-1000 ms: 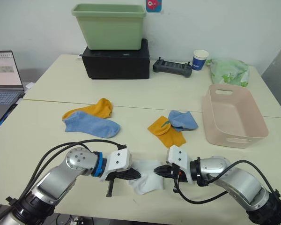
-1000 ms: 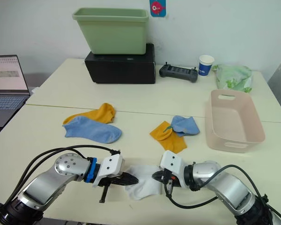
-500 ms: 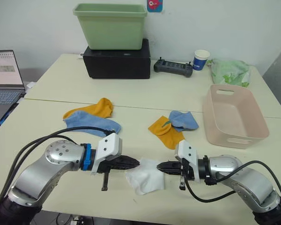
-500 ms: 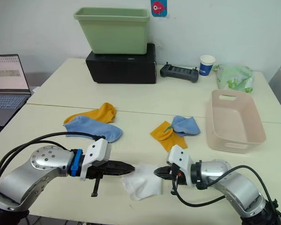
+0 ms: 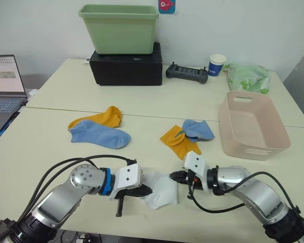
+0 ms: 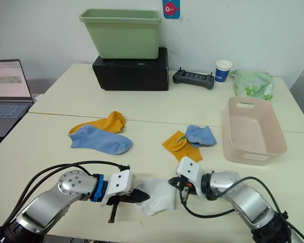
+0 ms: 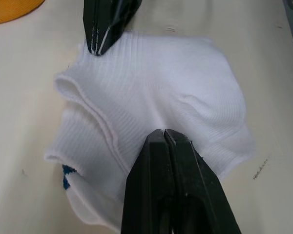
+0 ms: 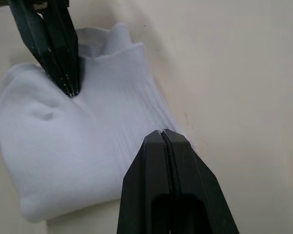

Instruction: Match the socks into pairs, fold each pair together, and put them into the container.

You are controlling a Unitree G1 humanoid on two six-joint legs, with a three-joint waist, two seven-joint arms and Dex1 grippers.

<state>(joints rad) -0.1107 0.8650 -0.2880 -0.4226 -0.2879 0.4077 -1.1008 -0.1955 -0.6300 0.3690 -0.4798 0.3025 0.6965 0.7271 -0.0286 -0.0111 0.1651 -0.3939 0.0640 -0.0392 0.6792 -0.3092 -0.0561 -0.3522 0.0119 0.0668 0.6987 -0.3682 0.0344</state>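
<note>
Left pincer (image 7: pixel 164 134) closed, tip on white socks (image 7: pixel 156 117) | right pincer (image 8: pixel 162 134) closed, at edge

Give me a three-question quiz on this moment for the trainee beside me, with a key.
1. True or false: the pink container already holds a folded pair.
2. Which socks lie between the left gripper and the right gripper? A) white B) yellow C) blue
3. Fill in: the green tub stands on a ____ box.

Key: 1. False; nothing shows inside it. 2. A; the white socks lie bunched on the table, both grippers closed, tips against the fabric. 3. black; the black box.
</note>
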